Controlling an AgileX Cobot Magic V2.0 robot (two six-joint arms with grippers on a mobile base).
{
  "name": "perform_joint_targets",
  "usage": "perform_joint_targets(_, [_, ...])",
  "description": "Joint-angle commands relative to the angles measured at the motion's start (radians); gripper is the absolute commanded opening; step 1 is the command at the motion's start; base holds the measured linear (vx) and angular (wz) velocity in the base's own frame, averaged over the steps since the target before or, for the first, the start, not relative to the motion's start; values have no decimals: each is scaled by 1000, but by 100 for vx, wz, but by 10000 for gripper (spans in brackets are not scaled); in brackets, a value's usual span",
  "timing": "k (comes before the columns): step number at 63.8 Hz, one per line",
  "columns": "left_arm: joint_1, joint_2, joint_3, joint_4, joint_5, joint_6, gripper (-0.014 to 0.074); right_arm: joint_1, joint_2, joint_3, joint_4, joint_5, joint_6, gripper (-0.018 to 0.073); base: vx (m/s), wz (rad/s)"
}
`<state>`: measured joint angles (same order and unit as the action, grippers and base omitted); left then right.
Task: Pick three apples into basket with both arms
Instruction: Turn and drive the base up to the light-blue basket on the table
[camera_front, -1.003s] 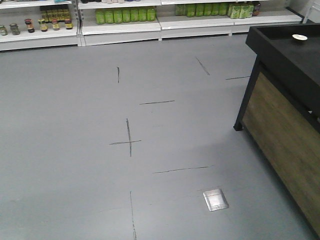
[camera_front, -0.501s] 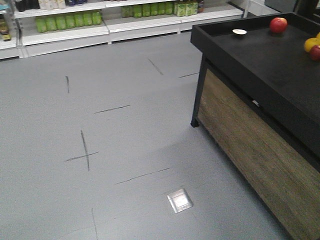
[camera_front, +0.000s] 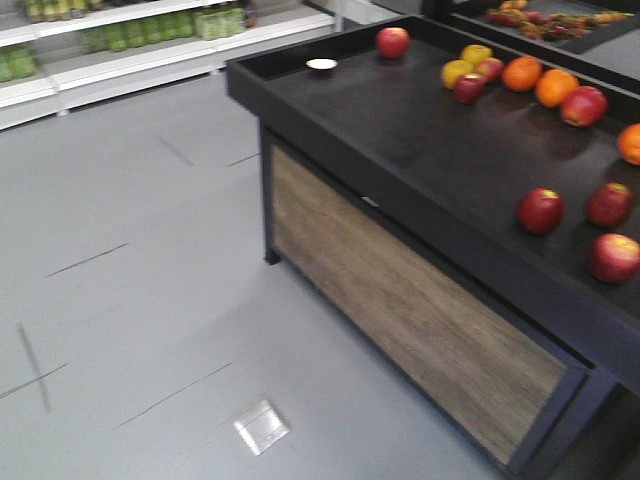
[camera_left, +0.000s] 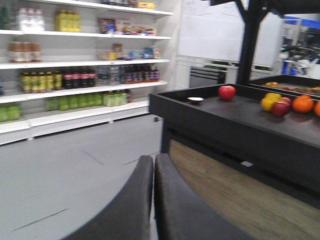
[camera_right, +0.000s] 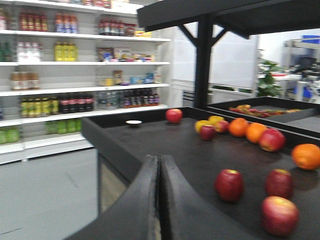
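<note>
- Apples (camera_front: 540, 210): three dark red ones with yellowish patches are seen lying close together on the black display table (camera_front: 400, 130), toward 3 o'clock in the front view. None is being touched by a gripper.
- In the right wrist view, the same three are shown toward 4 o'clock, well apart from the gripper.
- Farther back on the table, toward 1 o'clock, a mixed cluster is laid out: oranges (camera_front: 522, 73), yellow apples (camera_front: 457, 72) and more red ones.
- A lone red apple (camera_front: 393, 41) is placed near the far edge at 12 o'clock, with a small white dish (camera_front: 321, 65) to its 9 o'clock.
- The left gripper (camera_left: 153, 160) is seen clenched, its two fingers pressed flat together with nothing between them, and is held over the grey floor (camera_left: 75, 170) beside the table.
- The right gripper (camera_right: 159, 160) is likewise closed on nothing and is pointed across the tabletop.
- Store shelves (camera_left: 75, 65) stocked with bottles are seen at 10 o'clock.
</note>
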<state>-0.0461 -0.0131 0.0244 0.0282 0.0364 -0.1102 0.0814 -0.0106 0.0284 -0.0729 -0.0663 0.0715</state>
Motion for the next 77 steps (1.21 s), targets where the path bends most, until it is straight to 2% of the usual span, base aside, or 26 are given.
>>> perform_joint_targets(1, [-4,-12,22,-2,-73,-7,-6,-1,-10,15,-5,-69,-6,-9,15,-57])
perform_joint_targets(28, [-4,-12,22,-2,-73,-7,-6,-1,-10,15,-5,-69,-6,-9,12,-48])
perform_joint_targets(77, [-4,-12,22,-2,-73,-7,-6,-1,-10,15,-5,-69,-6,-9,4,-30])
